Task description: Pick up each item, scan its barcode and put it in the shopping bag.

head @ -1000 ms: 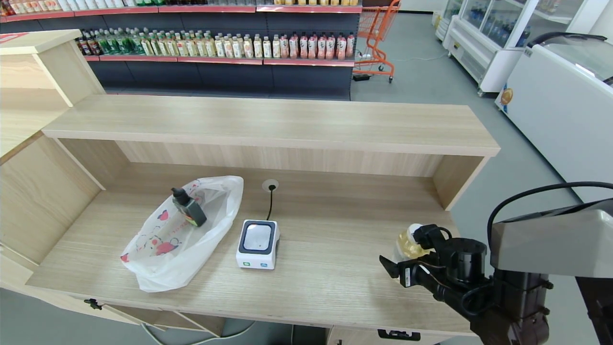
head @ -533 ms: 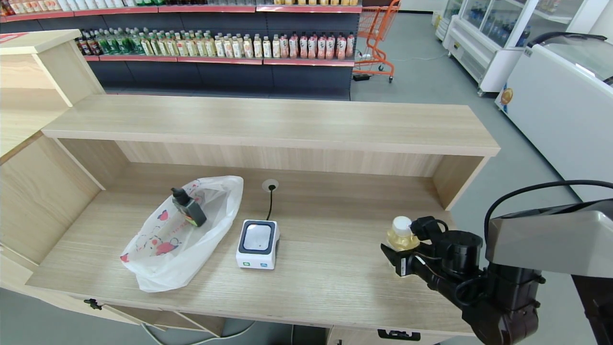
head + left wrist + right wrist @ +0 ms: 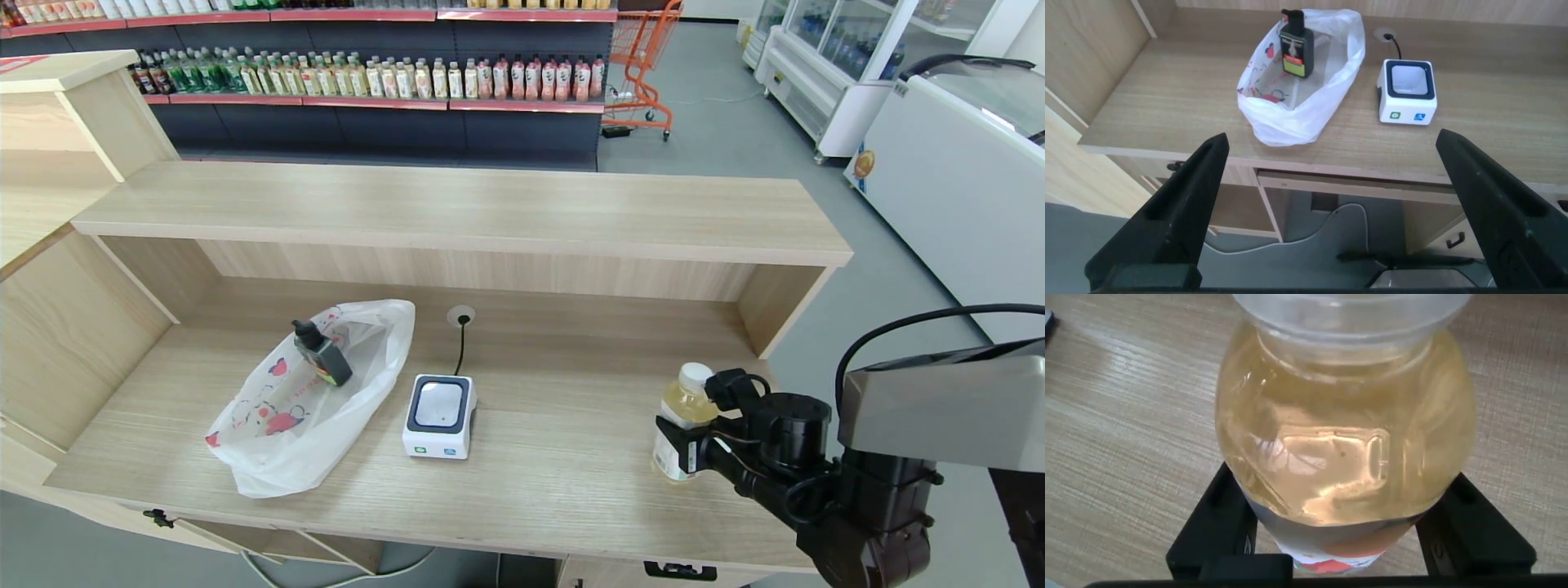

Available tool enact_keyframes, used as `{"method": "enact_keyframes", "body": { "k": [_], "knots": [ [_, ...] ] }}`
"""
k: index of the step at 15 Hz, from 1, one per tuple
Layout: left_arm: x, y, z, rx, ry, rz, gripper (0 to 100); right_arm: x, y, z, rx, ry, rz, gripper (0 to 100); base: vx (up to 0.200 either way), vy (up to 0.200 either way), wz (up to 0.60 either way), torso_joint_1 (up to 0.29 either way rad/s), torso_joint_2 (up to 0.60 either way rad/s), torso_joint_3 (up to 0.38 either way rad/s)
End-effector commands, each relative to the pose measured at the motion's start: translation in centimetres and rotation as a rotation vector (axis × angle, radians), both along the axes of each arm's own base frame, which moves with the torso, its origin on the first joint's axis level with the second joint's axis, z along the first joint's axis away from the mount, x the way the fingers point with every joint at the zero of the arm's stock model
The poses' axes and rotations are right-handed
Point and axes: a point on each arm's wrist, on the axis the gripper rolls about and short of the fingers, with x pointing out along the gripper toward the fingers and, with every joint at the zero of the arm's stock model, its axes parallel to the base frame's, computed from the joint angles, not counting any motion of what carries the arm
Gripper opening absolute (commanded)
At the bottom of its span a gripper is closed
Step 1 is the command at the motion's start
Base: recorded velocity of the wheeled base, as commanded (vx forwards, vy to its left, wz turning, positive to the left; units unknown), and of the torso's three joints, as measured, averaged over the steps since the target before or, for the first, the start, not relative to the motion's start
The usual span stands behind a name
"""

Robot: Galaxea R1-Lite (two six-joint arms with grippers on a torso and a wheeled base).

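Yellow-filled bottle (image 3: 686,404) is upright at the table's (image 3: 555,474) right end, your right pincer (image 3: 682,449) clamped on it; your left pincer (image 3: 1335,212) hangs spread apart.

From the head: looking forward and down over the whole surface (image 3: 555,482) to the shelves (image 3: 367,102) beyond. From the left wrist: back off the near edge, looking down at the bag (image 3: 1298,90) and scanner (image 3: 1407,88), shared with the head view. From the right wrist: right up against the bottle (image 3: 1343,433).
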Motion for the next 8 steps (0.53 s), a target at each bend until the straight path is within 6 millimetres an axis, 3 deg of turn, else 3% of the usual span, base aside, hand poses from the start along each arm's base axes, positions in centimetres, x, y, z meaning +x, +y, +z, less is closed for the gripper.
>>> {"method": "enact_keyframes", "body": {
  "k": [1, 4, 6, 8],
  "knots": [
    [0.0, 0.0, 0.0, 0.0, 0.0, 0.0, 100, -0.7, -0.1, -0.2, -0.009, 0.026, 0.004, 0, 0.0, 0.0, 0.0, 0.0, 0.0, 0.0],
    [0.0, 0.0, 0.0, 0.0, 0.0, 0.002, 100, -0.9, -0.2, -0.5, -0.016, 0.042, 0.005, 0, 0.0, 0.0, 0.0, 0.0, 0.0, 0.0],
    [0.0, 0.0, 0.0, 0.0, 0.0, 0.0, 100, -0.7, -0.1, 0.2, 0.003, 0.014, 0.002, 0, 0.0, 0.0, 0.0, 0.0, 0.0, 0.0],
    [0.0, 0.0, 0.0, 0.0, 0.0, 0.002, 100, -0.5, -0.4, 4.1, 0.154, -0.068, 0.038, 0, 0.0, 0.0, 0.0, 0.0, 0.0, 0.0]
  ]
}}
